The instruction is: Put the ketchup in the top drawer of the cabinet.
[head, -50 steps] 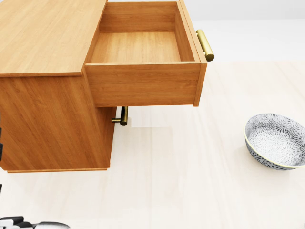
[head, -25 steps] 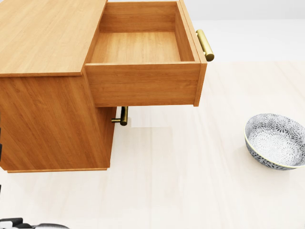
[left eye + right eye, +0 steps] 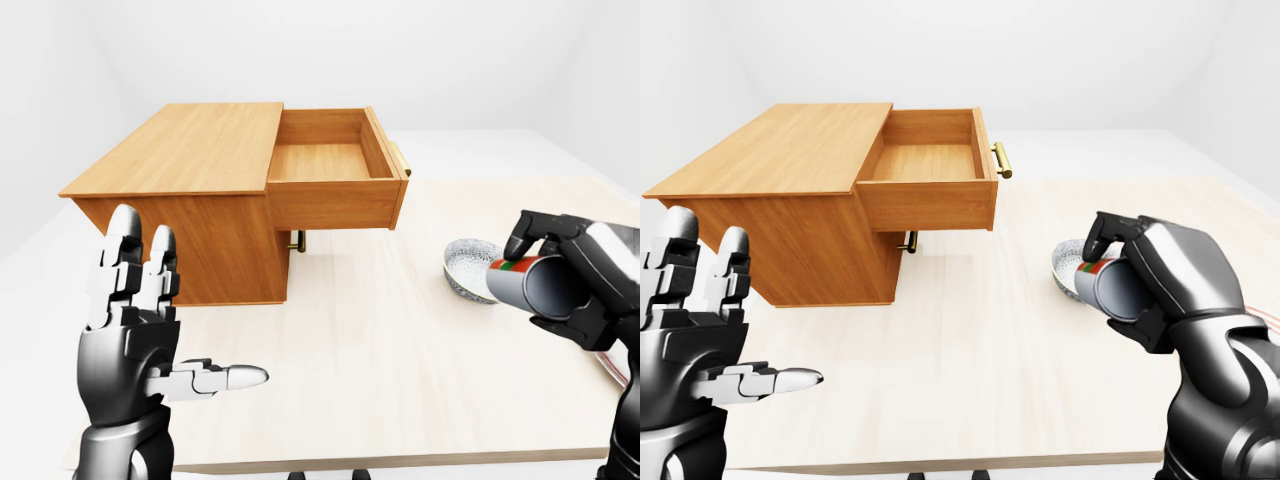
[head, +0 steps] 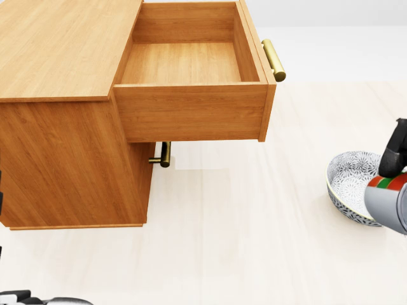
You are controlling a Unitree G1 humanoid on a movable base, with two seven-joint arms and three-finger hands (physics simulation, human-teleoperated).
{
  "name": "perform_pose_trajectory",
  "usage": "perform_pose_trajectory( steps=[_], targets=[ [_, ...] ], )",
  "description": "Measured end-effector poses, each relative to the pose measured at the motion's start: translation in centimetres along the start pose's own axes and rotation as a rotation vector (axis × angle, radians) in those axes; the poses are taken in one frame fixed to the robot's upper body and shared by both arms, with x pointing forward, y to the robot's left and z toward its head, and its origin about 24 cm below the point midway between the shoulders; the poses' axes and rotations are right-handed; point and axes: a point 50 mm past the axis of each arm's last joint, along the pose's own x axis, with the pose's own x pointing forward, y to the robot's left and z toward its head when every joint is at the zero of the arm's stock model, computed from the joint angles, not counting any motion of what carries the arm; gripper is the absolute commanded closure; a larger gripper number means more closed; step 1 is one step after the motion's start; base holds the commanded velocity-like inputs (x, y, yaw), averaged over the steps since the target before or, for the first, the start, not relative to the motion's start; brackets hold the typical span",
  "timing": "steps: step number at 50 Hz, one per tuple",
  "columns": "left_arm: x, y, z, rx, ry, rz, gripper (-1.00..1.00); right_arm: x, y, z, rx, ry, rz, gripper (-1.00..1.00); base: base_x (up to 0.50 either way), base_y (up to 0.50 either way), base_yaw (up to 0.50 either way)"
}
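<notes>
Step in hand: carry. Right hand (image 3: 1160, 275) clamped round the ketchup (image 3: 1108, 288), bottle lying sideways, a patterned bowl (image 3: 462, 270) just beyond it; left hand (image 3: 135, 335) fingers apart, holding nothing. Next move, judged: swing the bottle up and leftward from the right hand, over the open top drawer (image 3: 328, 160) of the cabinet (image 3: 190, 190), then lower and release.

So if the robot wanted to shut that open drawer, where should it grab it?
Probably the brass handle, the bar on the top drawer's front panel, at the right end of the drawer in the eye views. It stands off the wood, so fingers could wrap it from the right. The left hand is open; the right hand already holds the ketchup.
</notes>
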Motion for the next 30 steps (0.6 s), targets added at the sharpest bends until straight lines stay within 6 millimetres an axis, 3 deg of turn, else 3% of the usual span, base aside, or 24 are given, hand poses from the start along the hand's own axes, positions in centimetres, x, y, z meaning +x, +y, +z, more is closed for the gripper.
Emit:
perform_pose_trajectory(
  steps=[15, 30],
  targets=[
    [0.0, 0.1, 0.2, 0.000, -0.011, 0.002, -1.00, 0.6, 0.7, 5.4, 0.036, -0.235, -0.016, 1.00, 0.00, 0.00, 0.00],
    [0.1, 0.1, 0.2, 0.000, -0.013, 0.002, -1.00, 0.0, 1.9, 7.2, 0.116, -0.320, 0.016, 1.00, 0.00, 0.00, 0.00]
  ],
)
